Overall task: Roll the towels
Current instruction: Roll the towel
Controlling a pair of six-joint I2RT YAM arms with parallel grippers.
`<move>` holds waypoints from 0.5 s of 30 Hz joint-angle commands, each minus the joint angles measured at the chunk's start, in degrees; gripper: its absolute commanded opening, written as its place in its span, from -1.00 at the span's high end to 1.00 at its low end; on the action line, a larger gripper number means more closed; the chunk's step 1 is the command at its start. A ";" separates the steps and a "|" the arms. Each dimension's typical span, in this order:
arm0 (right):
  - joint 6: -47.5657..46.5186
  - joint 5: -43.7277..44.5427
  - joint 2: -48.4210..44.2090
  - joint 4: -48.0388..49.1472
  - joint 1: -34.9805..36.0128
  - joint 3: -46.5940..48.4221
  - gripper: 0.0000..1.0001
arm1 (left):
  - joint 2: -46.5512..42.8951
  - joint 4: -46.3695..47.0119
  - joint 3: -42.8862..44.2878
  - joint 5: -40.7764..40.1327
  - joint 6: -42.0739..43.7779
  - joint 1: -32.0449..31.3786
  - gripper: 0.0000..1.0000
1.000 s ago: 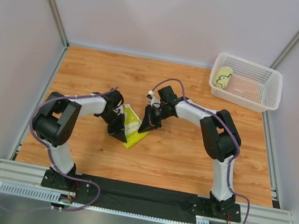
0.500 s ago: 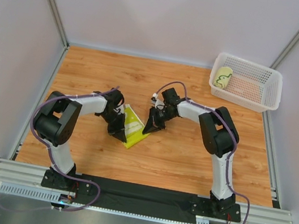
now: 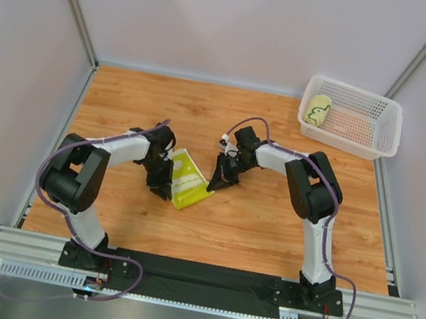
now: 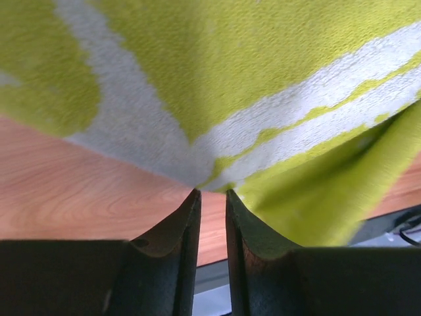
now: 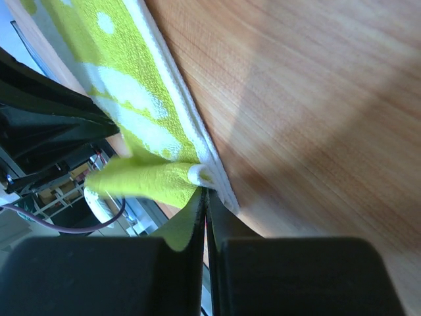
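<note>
towel (image 3: pixel 188 178): it stood up before as a raised fold between the two grippers; now it has come lower and lies flatter on the table (image 3: pixel 269 218), more spread out.
left gripper (image 3: pixel 162 190): it was closed on the towel's left side; now its jaws stand a little apart, with a narrow gap, and the cloth edge is just past the fingertips.
left arm (image 3: pixel 70 181): its elbow has swung down and to the left.
right gripper (image 3: pixel 220 181): it has shifted a little to the right, at the towel's right edge.
</note>
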 commanded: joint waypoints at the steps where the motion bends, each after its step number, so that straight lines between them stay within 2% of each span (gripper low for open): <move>1: -0.60 1.96 -0.49 0.78 0.11 -0.88 0.97 | -4.91 -3.52 1.07 -6.34 2.69 0.23 0.43; 4: -0.34 1.97 -0.85 1.22 0.19 -0.88 0.98 | -9.12 -5.11 2.74 -10.81 4.97 -0.21 0.42; 8: 0.10 1.96 -1.37 1.48 0.19 -0.79 0.99 | -15.10 -4.24 4.59 -17.51 9.89 -6.51 0.42; 12: 0.10 1.88 -1.72 1.31 0.19 -0.53 0.99 | -19.59 -0.90 5.91 -17.69 16.22 -15.22 0.37; 15: 0.10 1.88 -1.90 1.22 0.28 -0.53 0.99 | -20.12 2.09 5.91 -13.83 19.48 -21.20 0.36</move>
